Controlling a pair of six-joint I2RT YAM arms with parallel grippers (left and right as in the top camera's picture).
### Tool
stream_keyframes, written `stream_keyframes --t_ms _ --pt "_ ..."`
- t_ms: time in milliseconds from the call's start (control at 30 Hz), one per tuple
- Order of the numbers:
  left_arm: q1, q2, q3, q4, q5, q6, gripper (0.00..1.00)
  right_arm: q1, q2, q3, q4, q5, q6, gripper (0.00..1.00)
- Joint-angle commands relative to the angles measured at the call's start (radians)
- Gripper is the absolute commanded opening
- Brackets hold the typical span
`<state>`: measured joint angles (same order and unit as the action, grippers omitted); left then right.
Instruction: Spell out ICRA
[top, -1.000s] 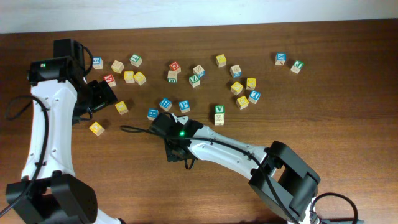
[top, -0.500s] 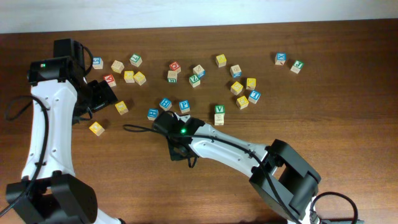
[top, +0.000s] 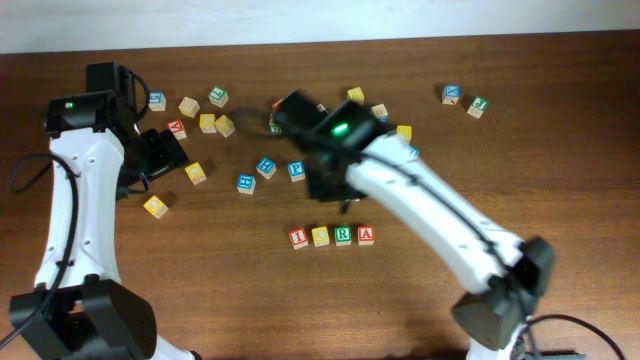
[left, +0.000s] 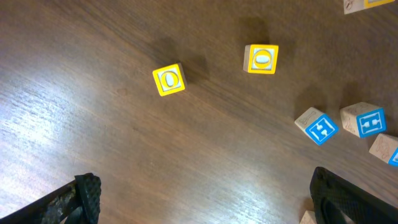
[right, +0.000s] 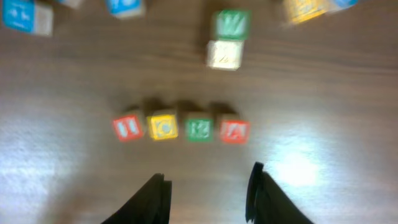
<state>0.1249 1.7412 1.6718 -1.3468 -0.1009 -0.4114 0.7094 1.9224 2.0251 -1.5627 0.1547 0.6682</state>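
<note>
right pincer (right: 208, 198): fingers spread, nothing between them | I cube (right: 127, 127), C cube (right: 163, 126), R cube (right: 199, 128), A cube (right: 234, 131): side by side in one row on the table (right: 323, 186), well below its fingertips, not touching them | left pincer (left: 211, 208): spread wide, empty, yellow cube (left: 168, 80) ahead of it, row well apart

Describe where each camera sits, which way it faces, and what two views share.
Overhead: above the table, looking straight down; both arms show, left arm and right arm, with the I-C-R-A row.
Left wrist: looks down on two yellow cubes; own jaws open at the bottom corners.
Right wrist: looks down on the I-C-R-A row; own jaws open, empty.
Shared: overhead and right wrist both show that row.
</note>
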Motion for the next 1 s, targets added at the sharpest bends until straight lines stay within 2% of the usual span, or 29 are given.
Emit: stream_keyframes --t_ms 0,33,67,100,200,233,333,467,567,633,667,700,733,900,967 --pt "0.005 -0.001 0.002 0.000 0.003 -0.002 0.99 -0.147 -0.158 0.071 -0.103 0.048 -0.074 0.36" --pt "0.004 -0.001 0.002 0.000 0.003 -0.002 0.99 -0.200 -0.183 0.071 -0.127 0.049 -0.074 0.39" --pt "0.004 -0.001 0.002 0.000 0.003 -0.002 0.99 -0.289 -0.214 0.064 -0.136 0.024 -0.134 0.66" --pt "0.004 -0.001 0.002 0.000 0.003 -0.002 0.99 -0.356 -0.219 0.059 -0.136 0.010 -0.167 0.78" --pt "0.005 -0.001 0.002 0.000 0.003 -0.002 0.99 -0.448 -0.209 0.006 -0.129 -0.104 -0.163 0.84" --pt "0.004 -0.001 0.002 0.000 0.003 -0.002 0.99 -0.450 -0.204 -0.028 -0.120 -0.121 -0.163 1.00" --pt "0.005 -0.001 0.002 0.000 0.003 -0.002 0.99 -0.457 -0.197 -0.175 -0.074 -0.070 -0.190 0.98" --pt "0.004 -0.001 0.002 0.000 0.003 -0.002 0.99 -0.549 -0.197 -0.223 -0.056 -0.064 -0.212 0.98" --pt "0.004 -0.001 0.002 0.004 0.066 -0.014 0.99 -0.644 -0.196 -0.274 -0.004 -0.103 -0.181 0.98" --pt "0.002 -0.001 0.002 -0.002 0.153 -0.013 0.99 -0.676 -0.196 -0.318 0.032 -0.174 -0.183 0.98" --pt "0.002 -0.001 0.001 -0.012 0.253 -0.011 0.99 -0.677 -0.196 -0.336 0.051 -0.171 -0.193 0.98" --pt "-0.017 -0.001 -0.009 -0.015 0.385 0.056 0.99 -0.677 -0.196 -0.360 0.094 -0.180 -0.185 0.98" --pt "-0.051 -0.001 -0.018 -0.021 0.398 0.097 0.99 -0.677 -0.196 -0.374 0.122 -0.202 -0.182 0.98" --pt "-0.161 -0.001 -0.021 -0.004 0.332 0.096 0.99 -0.677 -0.196 -0.401 0.163 -0.219 -0.182 0.98" --pt "-0.201 -0.001 -0.064 -0.007 0.319 0.138 0.98 -0.675 -0.196 -0.413 0.162 -0.227 -0.182 0.98"
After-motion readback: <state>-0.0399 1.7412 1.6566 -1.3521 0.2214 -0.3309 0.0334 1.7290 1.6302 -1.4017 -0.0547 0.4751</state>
